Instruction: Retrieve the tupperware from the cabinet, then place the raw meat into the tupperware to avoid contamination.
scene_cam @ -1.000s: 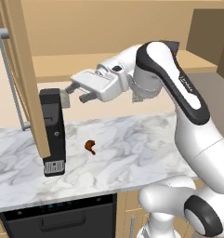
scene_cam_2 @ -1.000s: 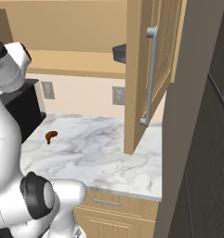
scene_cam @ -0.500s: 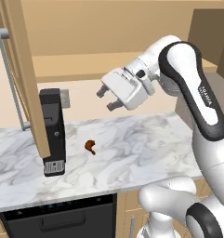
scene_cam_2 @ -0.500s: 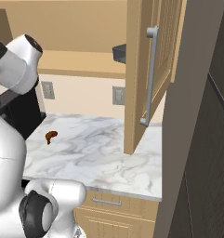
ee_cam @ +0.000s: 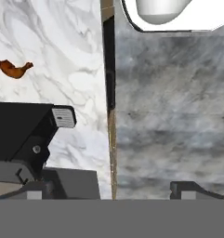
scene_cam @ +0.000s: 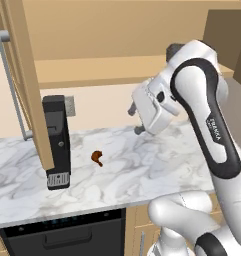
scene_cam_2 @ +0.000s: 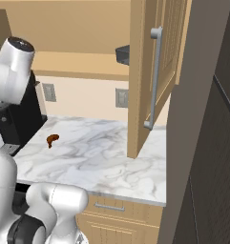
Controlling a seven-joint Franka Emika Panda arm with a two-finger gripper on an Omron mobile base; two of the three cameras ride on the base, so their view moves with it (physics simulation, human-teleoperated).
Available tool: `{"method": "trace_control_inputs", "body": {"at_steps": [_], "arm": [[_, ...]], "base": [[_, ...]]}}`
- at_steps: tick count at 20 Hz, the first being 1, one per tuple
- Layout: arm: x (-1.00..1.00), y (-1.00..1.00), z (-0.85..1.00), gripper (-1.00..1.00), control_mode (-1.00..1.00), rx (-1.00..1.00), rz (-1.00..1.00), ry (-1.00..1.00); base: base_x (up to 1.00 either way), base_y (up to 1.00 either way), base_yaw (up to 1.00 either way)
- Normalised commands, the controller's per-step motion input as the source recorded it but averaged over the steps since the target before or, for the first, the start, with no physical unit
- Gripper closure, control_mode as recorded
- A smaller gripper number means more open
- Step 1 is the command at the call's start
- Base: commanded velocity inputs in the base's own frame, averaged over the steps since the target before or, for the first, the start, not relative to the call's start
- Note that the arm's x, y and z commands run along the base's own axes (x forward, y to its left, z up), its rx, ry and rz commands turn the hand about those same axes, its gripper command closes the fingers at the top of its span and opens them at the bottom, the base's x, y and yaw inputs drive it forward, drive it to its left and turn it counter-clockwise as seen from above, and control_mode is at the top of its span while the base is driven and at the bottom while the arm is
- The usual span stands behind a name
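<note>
The tupperware (scene_cam_2: 121, 53), a dark grey box, sits on the shelf of the open cabinet (scene_cam_2: 145, 81), half hidden behind its right door. On the marble counter lies the raw meat (scene_cam: 97, 157), a small reddish-brown drumstick, which also appears upper left in the hand view as the raw meat (ee_cam: 13, 68). My gripper (scene_cam: 134, 120) hangs open and empty above the counter, right of the meat and below the shelf (scene_cam: 92, 70). In the hand view the gripper (ee_cam: 113, 190) looks down past the counter's edge, its fingertips (ee_cam: 36, 188) wide apart.
A tall black appliance (scene_cam: 57, 142) stands on the counter (scene_cam: 142, 165) left of the meat, just behind the left cabinet door (scene_cam: 22, 75) with its grey bar handle. A dark tall unit (scene_cam_2: 207, 143) borders the counter on the right. Wall outlets (scene_cam_2: 121, 97) sit under the shelf.
The arm has swung right, away from the black appliance, and the open hand has turned downward over the counter. The meat and the tupperware have not moved.
</note>
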Motion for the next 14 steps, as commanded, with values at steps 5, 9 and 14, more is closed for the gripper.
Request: {"method": "trace_control_inputs", "body": {"at_steps": [5, 9, 14], "arm": [[0.06, -0.27, 0.0, -1.0, -1.0, -0.33, -0.3, 0.0], [0.03, -0.17, -0.04, -1.0, -1.0, -0.31, -0.34, -0.02], [0.03, -0.12, -0.09, -1.0, -1.0, -0.35, -0.32, -0.09]], "base": [[0.0, 0.0, 0.0], [0.0, 0.0, 0.0], [0.0, 0.0, 0.0]]}}
